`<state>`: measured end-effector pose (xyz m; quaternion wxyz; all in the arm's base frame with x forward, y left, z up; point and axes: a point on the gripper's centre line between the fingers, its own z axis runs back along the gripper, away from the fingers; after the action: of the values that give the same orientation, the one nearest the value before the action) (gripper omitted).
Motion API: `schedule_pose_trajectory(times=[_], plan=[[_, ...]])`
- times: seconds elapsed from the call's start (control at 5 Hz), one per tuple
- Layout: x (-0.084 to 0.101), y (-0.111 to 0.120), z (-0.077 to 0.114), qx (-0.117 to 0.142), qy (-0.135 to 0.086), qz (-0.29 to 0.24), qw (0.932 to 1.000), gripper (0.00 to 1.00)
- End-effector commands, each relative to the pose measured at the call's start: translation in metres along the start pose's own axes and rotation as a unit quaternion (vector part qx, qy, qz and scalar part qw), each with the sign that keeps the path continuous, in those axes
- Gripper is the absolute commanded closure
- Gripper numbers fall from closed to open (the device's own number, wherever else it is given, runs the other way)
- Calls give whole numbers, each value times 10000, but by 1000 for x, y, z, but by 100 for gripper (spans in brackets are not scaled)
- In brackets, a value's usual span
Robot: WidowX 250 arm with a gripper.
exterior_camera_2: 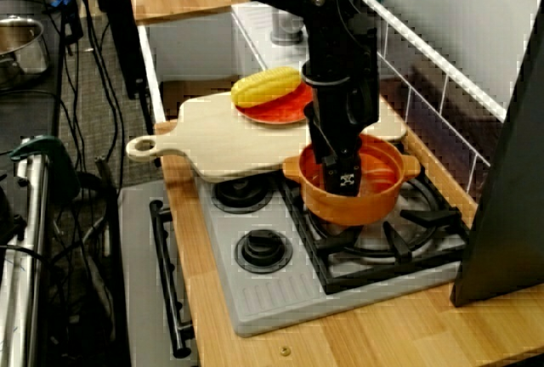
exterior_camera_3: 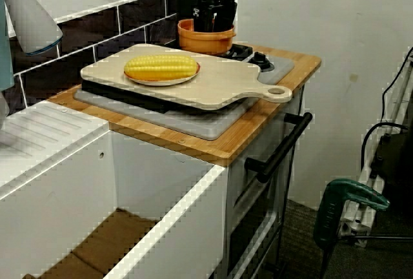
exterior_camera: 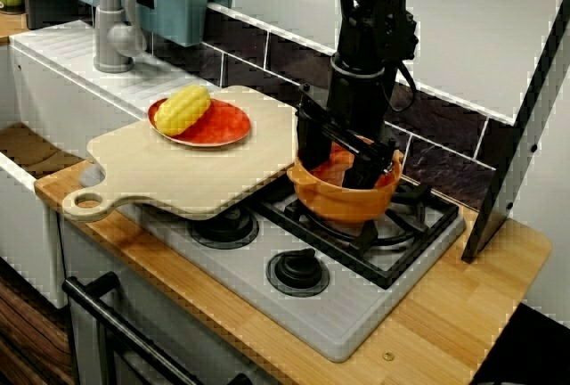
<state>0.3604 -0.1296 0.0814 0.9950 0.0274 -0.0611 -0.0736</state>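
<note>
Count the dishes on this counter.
2. An orange pot sits on the stove grate with the gripper inside it; a red plate lies on the cutting board under the corn. The board could hide others.

**Small kitchen corner in soft, even indoor light**

A wooden counter (exterior_camera: 463, 305) carries a grey stove top (exterior_camera: 356, 314), and a black oven handle (exterior_camera_3: 281, 150) runs below the counter's front edge. Along the back edge is a band of dark glossy tiles (exterior_camera: 445, 135) capped by a white rail, with a plain white wall (exterior_camera: 481, 20) above. At the counter's left end stand a white sink (exterior_camera_3: 161, 188) and a grey tap (exterior_camera: 111, 37). The floor (exterior_camera_2: 85, 129) is dark grey carpet, crossed by black cables (exterior_camera_2: 95, 61).
</note>
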Motion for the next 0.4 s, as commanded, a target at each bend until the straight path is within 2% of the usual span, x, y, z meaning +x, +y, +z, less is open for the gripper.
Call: schedule_pose_trajectory(times=[0.0,0.2], plan=[[5,10,45,-150,-534,95,9984,0],[6,13,49,-165,-562,115,9982,0]])
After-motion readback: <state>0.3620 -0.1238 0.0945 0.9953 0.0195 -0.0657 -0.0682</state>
